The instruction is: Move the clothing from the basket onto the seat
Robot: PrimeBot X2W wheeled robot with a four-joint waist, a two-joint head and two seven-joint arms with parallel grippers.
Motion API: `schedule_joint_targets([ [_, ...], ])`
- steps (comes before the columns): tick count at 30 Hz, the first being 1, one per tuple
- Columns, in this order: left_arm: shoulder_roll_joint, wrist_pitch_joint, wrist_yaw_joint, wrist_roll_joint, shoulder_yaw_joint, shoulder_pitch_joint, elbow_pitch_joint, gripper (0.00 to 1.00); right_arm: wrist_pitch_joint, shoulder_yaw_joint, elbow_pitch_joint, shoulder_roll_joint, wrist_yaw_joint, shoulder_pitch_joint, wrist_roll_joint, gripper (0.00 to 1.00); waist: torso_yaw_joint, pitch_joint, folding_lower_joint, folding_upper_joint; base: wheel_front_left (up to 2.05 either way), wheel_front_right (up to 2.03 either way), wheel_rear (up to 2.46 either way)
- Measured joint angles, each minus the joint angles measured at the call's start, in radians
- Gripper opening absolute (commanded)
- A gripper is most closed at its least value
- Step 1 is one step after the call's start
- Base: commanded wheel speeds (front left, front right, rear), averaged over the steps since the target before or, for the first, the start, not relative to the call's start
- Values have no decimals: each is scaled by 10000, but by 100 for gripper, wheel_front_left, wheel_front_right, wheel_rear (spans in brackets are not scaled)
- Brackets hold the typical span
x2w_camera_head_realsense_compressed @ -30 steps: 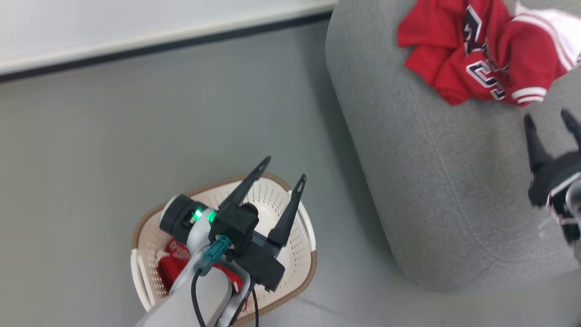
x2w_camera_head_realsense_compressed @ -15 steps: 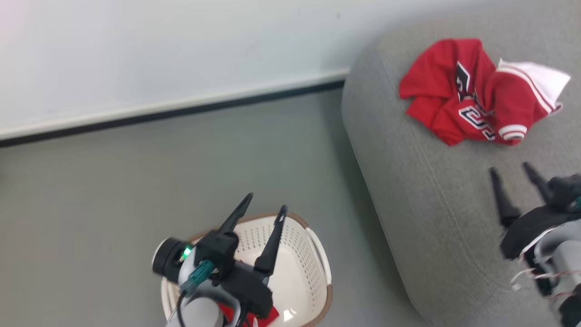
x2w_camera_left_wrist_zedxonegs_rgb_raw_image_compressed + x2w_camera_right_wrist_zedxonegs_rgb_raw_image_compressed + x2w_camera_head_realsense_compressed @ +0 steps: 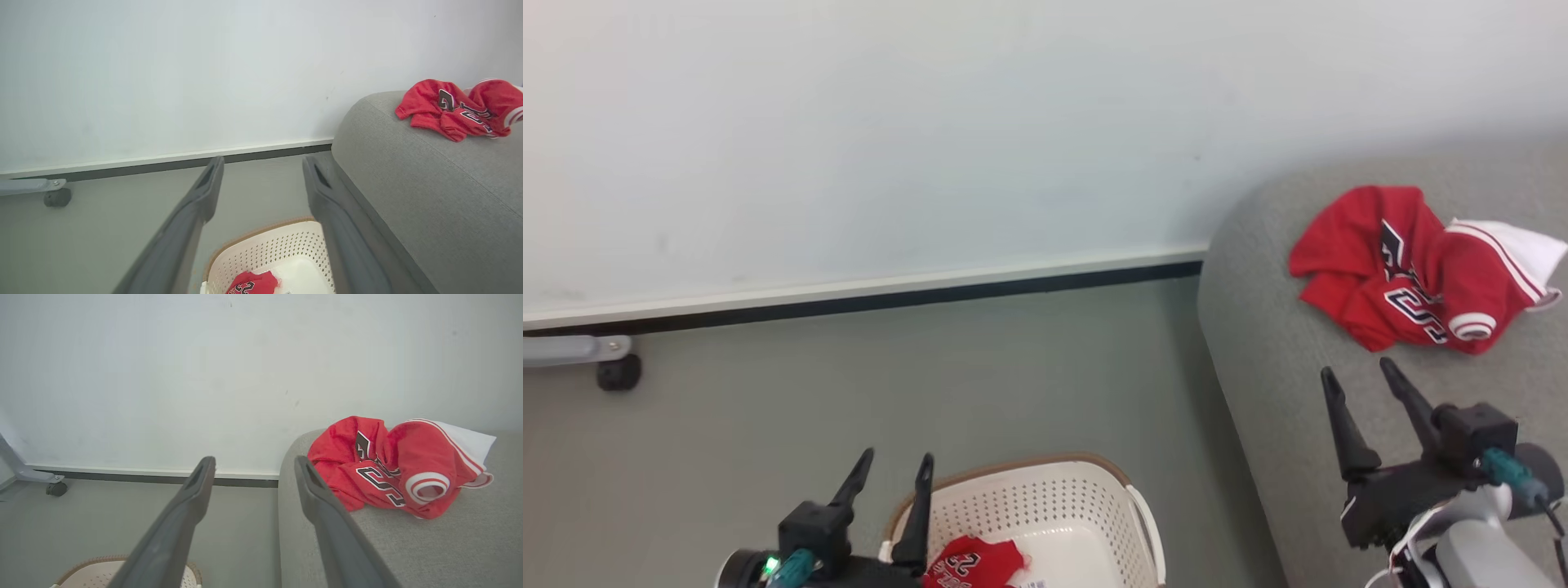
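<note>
1. Nearest to us, at the lower left of the head view, our left pincer (image 3: 897, 455) hangs by the basket's left edge. Its two dark fingers stand apart, gripping nothing, and point toward the wall.
2. Just beside it, the basket (image 3: 1045, 506) stands on the floor (image 3: 931, 376), close to the seat's left side. We cannot tell whether the two touch.
3. Inside the basket lies a red garment (image 3: 972, 562), bunched up, with its printed numerals facing up. The picture's edge cuts it off, so we cannot tell its long axis.
4. At the lower right, our right pincer (image 3: 1356, 367) hovers over the near part of the seat (image 3: 1282, 392). Its fingers are apart and empty, and the tips point toward the clothing farther back and stop short of it.
5. Farther back on the seat lies a second red garment (image 3: 1405, 282), crumpled, with its long axis running left to right across the cushion. Its white-lined end points right, and a striped cuff opening faces us.
6. Beyond the floor rises the pale wall (image 3: 931, 122) with a dark strip along its foot. A small caster wheel (image 3: 618, 371) sits at the far left.
</note>
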Motion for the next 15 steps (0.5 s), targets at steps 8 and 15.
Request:
schedule_joint_targets([
  [8,75,-2,2,282,1095,825,-318,100,0,-111,-1536,173,-755,1335,-238,100,706,-518,2,0,0,0,0],
  [15,75,-2,0,744,1919,1564,-717,100,0,-150,-2451,303,-920,2175,-341,100,1155,-776,2,1,0,0,0],
])
